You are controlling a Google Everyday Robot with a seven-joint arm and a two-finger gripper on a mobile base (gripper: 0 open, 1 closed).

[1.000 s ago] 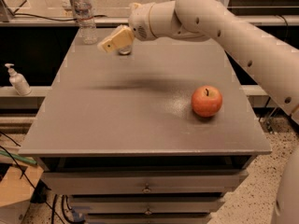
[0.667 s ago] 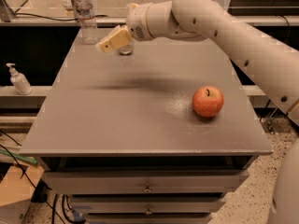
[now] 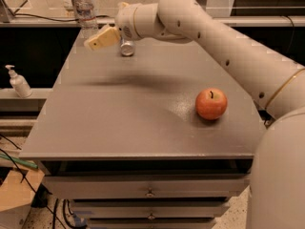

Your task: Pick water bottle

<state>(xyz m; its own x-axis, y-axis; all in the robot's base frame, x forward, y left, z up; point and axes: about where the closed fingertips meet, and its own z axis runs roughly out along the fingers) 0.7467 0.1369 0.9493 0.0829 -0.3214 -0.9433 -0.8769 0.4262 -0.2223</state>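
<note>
**A:** What is different from a second ago?

**B:** The arm (image 3: 224, 46) now reaches further toward 9 o'clock along the far edge of the table (image 3: 119, 123). That puts the gripper (image 3: 91, 42) nearer the table's 11 o'clock corner than it was. The can (image 3: 127, 47), half hidden behind it a moment back, now shows more fully just to the 6 o'clock side of the wrist.

**A:** And the water bottle?

**B:** The water bottle (image 3: 85, 11) stands upright at that same 11 o'clock corner, where it was before. From the gripper it lies at about 11 o'clock, near but apart, with no contact.

**A:** So what does that mean for the pick?

**B:** I judge this to be the approach, with the gap closing. The grasp itself is not yet made.

**A:** How far open is the gripper?

**B:** I cannot tell. It points toward 9 o'clock and reads as one pale slab from here. Nothing shows in its hold, and it hangs above the table top, touching neither bottle nor can.

**A:** Anything in the way?

**B:** Only the can, close behind. The apple (image 3: 211, 103) sits well apart at 4 o'clock.
</note>
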